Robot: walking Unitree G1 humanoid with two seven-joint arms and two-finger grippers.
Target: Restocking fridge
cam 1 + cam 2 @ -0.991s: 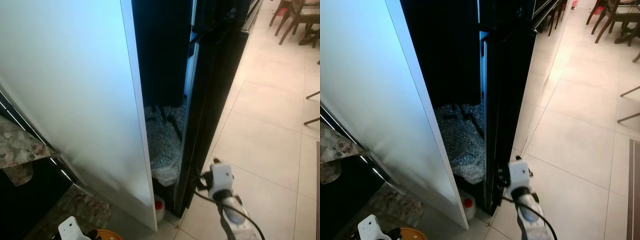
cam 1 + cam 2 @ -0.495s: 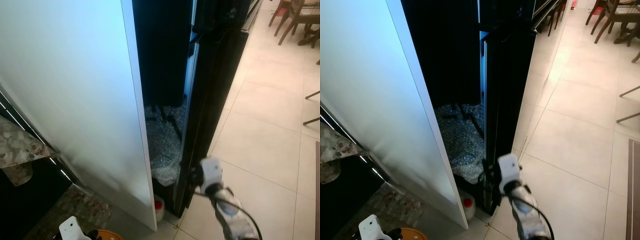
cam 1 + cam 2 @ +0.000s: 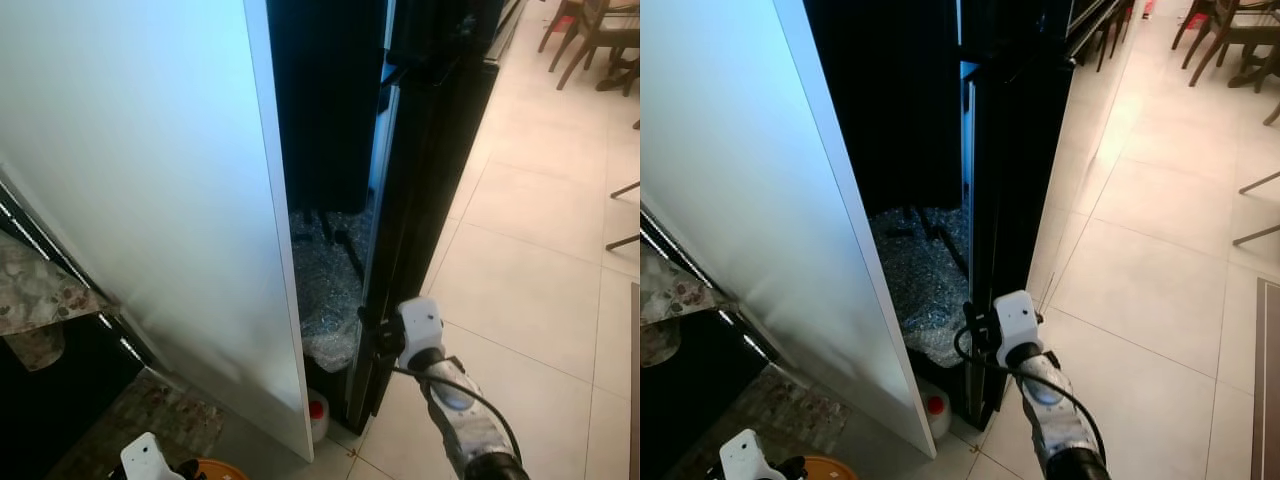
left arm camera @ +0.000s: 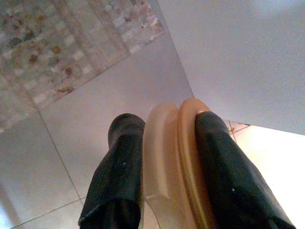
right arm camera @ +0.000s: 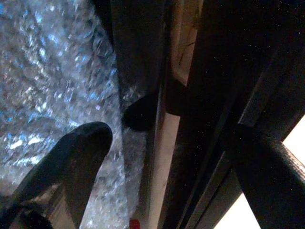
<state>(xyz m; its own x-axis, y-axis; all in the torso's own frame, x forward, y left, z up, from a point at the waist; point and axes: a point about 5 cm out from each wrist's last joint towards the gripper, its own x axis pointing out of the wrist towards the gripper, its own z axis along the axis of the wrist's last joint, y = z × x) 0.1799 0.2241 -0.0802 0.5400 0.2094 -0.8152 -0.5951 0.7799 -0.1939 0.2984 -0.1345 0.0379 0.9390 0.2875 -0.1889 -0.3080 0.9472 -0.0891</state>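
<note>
Scene: black fridge (image 3: 440,150) stands beside a white panel (image 3: 150,200), with a dark gap between them; bubble wrap (image 3: 325,290) is piled low in the gap, and a small white bottle with a red cap (image 3: 316,412) sits on the floor below it.
Right gripper: right gripper (image 5: 171,143) is at the front edge of the fridge door, low down; fingers are apart, one on the bubble-wrap side and one on the outer face, straddling the edge, not yet closed on it.
Change: a second ago the right wrist hung out over the floor tiles (image 3: 540,260), clear of the door; half a second ago it had swung in toward the edge; now it sits right at the door, fingers around the edge. Camera has barely shifted.
Meaning: reach looks finished; my read is the next step is to close or hook on the edge and pull the door wider.
Left gripper: left gripper (image 4: 162,162) is low at the robot's left side, over the grey floor, fingers clamped on an orange-tan lid or disc (image 4: 178,167) held edge-on.
Task item: that orange piece is the only item carried; it is well apart from the fridge, down by the left hip.
Progress: early; door barely open, nothing stocked yet.
Risk: thin glossy edge, fingers could slip off; bubble wrap may snag the inner finger.
</note>
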